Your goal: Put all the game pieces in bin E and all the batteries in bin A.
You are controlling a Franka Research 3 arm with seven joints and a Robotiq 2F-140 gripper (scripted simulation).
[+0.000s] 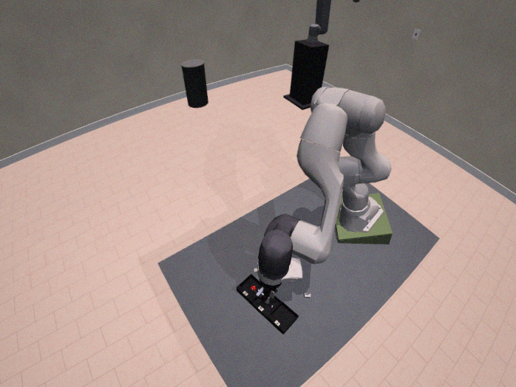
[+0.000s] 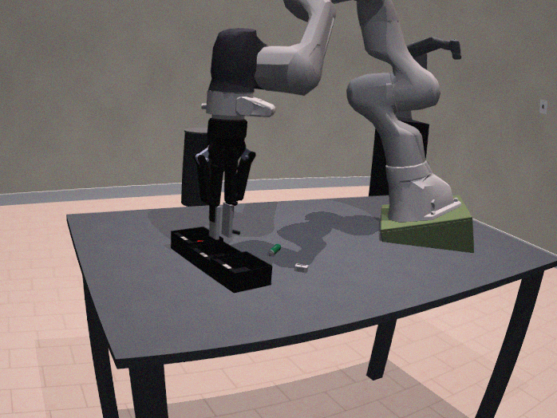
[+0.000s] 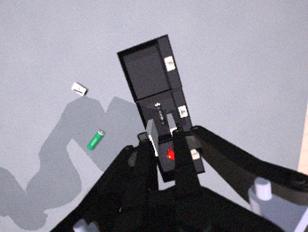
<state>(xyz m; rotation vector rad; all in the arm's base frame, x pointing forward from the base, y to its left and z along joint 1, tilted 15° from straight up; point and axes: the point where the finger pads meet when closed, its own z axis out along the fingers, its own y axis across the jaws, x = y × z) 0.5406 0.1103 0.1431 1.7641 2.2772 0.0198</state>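
Three joined black bins (image 1: 288, 317) (image 2: 251, 281) (image 3: 146, 73) form a row; their white labels are too small to read. My gripper (image 1: 268, 297) (image 2: 221, 233) (image 3: 162, 124) points down low over the middle bin, near the wall to the end bin with the red piece. Its fingers are a little apart with nothing seen held. A red piece (image 1: 253, 287) (image 2: 199, 241) (image 3: 171, 153) lies in that end bin. A slim dark thing with a pale end (image 3: 160, 113) lies in the middle bin. A green battery (image 2: 275, 249) (image 3: 96, 140) lies on the table, hidden in the top view.
A small white block with a dark mark (image 1: 307, 295) (image 2: 301, 268) (image 3: 80, 88) lies on the table beside the bins. A small dark thing (image 2: 236, 232) shows behind the fingers, partly hidden. The arm's green base block (image 1: 363, 237) (image 2: 427, 236) stands at the table's far side.
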